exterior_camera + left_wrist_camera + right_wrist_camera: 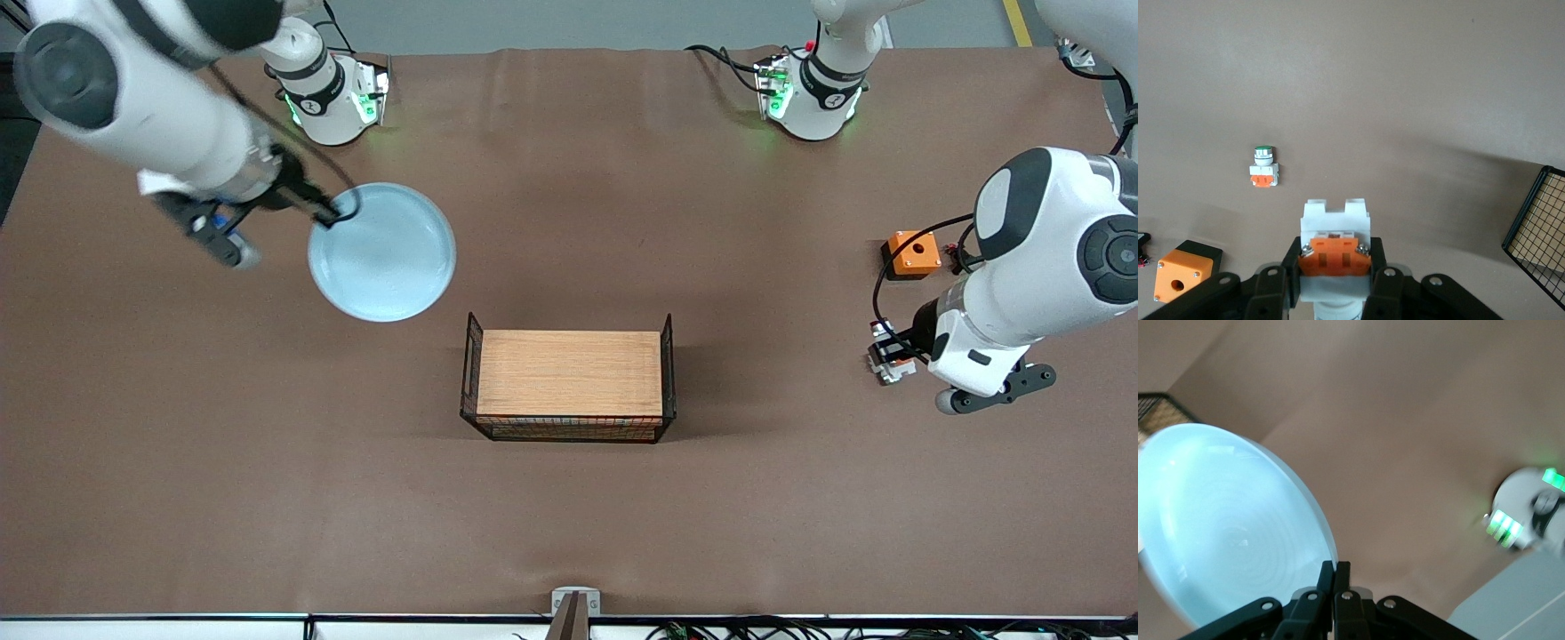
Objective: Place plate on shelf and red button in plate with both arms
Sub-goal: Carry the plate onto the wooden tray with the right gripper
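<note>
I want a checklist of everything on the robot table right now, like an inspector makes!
Surface: brown table, bare cloth with faint creases.
Job's things: plate, pale blue, held up by its rim over the right arm's end of the table; red button, held over the left arm's end; wooden tray with wire ends, in the middle, nothing in it.
Clutter: orange box with a round hole; stubby white-and-orange piece with a green top, on the table.
Grippers: right gripper shut on the plate's rim; left gripper shut on the red button.
Cables: black cables along both arms and at the bases.
Surroundings: grey floor with a yellow stripe past the far edge of the table, cables along the near edge.
</note>
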`<state>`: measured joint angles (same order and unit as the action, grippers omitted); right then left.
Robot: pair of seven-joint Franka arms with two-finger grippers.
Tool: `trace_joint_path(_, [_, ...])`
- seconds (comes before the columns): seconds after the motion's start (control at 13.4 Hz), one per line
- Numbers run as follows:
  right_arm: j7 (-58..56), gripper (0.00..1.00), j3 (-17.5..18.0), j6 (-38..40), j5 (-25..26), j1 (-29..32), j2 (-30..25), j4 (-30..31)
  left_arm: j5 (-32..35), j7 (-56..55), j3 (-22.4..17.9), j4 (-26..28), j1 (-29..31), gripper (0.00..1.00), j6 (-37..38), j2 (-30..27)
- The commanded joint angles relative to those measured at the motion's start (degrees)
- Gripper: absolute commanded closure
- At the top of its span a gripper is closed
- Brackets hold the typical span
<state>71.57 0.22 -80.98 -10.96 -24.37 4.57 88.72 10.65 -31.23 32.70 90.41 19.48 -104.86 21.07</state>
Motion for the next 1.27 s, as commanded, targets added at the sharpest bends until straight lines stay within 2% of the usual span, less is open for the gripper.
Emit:
trace_joint_path(0.0, [14.43,1.0,-1.1,-3.28,-1.78,-7.25,1.32,-3.11,1.57,0.56,0.34,-0.5,-0.49,0.99,-0.43,0.2])
trace_joint_path(0.22, [31.13,1.0,-1.1,-13.65,-4.42,-11.22,3.42,-3.12,1.48,0.56,0.34,-0.5,-1.28,0.99,-0.52,0.2])
trace_joint_path(0.37, [36.96,1.0,-1.1,-19.81,-4.6,-12.89,6.23,-3.11,1.48,0.56,0.43,-0.59,-1.37,0.99,-0.95,0.2])
trace_joint_path(0.52, [40.57,1.0,-1.1,-26.05,-6.96,-13.51,9.21,-3.11,1.04,0.56,1.04,-0.59,-1.28,0.99,-1.13,-0.15])
trace_joint_path(0.6, [41.45,1.0,-1.1,-28.08,-7.58,-13.6,10.97,-3.12,0.95,0.47,2.35,-0.5,-0.85,0.99,-1.13,-0.23])
trace_joint_path(0.82, [41.46,1.0,-1.18,-32.83,-7.32,-14.65,14.67,-3.2,0.77,0.03,2.8,-0.41,-0.76,0.99,-0.52,-1.29])
trace_joint_path(1.19, [41.02,1.0,-1.27,-33.54,-6.71,-14.74,20.56,-7.15,0.69,-0.5,3.24,-0.5,-0.85,0.99,-0.17,-1.38])
